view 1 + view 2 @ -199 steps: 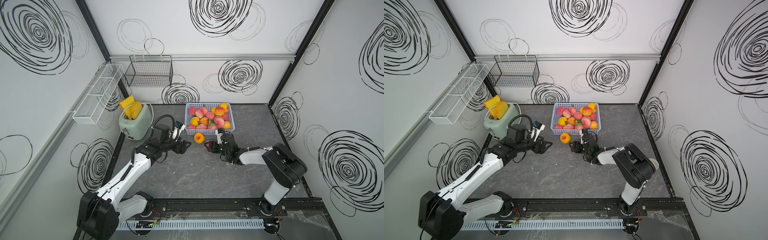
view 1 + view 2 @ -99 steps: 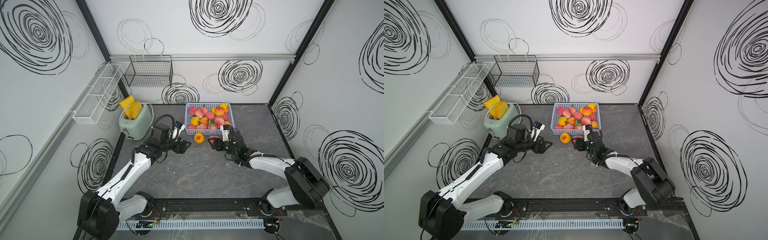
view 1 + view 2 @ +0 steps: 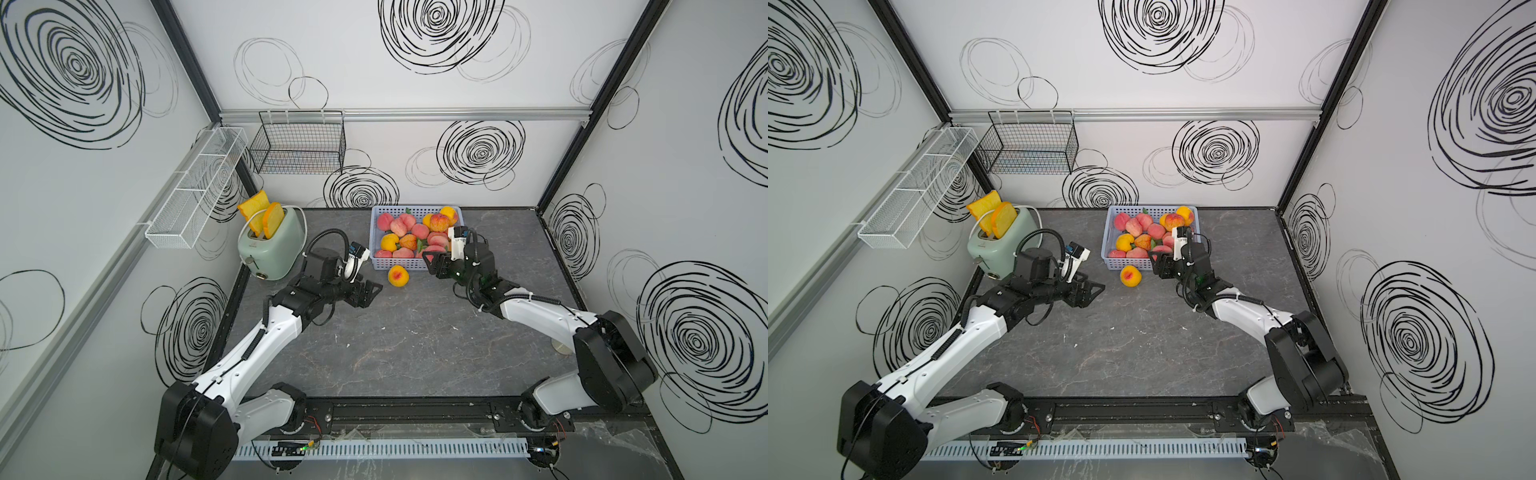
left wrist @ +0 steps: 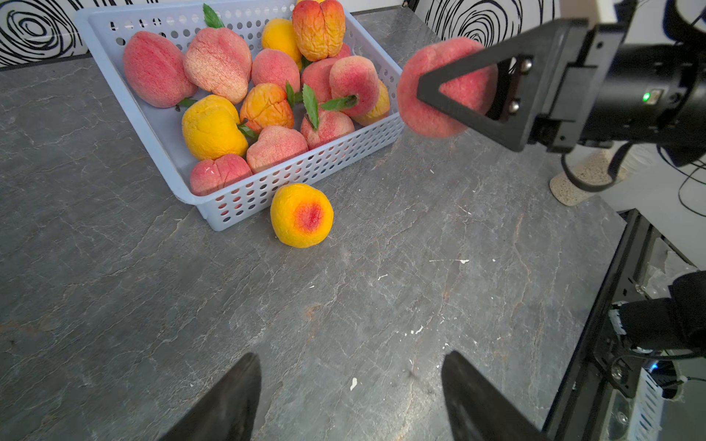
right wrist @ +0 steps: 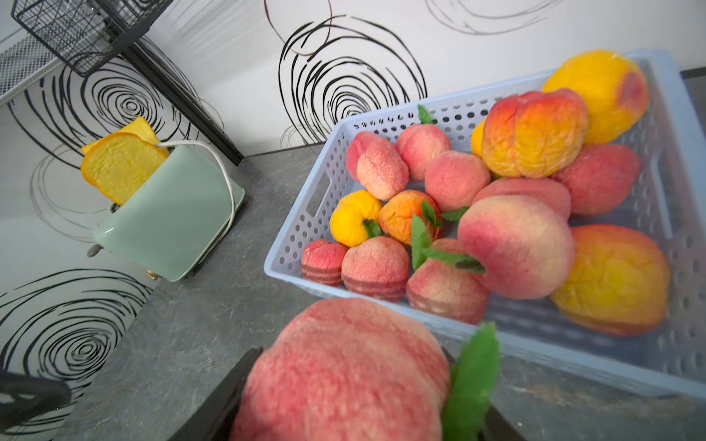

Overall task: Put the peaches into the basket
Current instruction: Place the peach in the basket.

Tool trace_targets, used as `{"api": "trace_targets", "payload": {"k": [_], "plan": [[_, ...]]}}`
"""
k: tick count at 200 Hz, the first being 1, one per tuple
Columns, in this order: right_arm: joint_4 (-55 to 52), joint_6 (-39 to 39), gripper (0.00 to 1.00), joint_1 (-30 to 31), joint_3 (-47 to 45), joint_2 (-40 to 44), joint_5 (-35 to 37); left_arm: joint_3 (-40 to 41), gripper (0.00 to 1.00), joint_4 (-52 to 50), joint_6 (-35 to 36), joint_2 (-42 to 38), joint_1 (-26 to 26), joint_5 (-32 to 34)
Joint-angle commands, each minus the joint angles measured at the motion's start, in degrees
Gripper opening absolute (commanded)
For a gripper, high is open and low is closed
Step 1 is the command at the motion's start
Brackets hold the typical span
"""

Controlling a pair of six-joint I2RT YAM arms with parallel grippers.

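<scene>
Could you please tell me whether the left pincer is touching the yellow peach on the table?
Apart. The left wrist view shows bare table between the left pincer, its jaws open, and the yellow peach.

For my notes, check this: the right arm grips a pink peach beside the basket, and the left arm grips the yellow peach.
One error: the left arm grips nothing. The left wrist view shows its fingers open, the yellow peach lying on the table outside the basket. The right arm does grip a pink peach.
</scene>
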State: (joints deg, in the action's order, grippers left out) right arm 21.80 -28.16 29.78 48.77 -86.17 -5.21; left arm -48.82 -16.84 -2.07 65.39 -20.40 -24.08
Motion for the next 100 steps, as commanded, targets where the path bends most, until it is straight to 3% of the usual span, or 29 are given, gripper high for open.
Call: {"api": "trace_targets", "payload": {"k": [1, 100], "plan": [[-0.12, 2.97, 0.57, -1.41, 4.08, -3.37, -0.41, -1.1, 0.79, 1.35, -0.05, -0.17, 0.73, -1.15], [-4.86, 8.73, 0.58, -5.09, 24.13, -23.5, -0.35, -0.84, 0.79, 1.55, -0.2, -0.72, 0.98, -1.34]]}}
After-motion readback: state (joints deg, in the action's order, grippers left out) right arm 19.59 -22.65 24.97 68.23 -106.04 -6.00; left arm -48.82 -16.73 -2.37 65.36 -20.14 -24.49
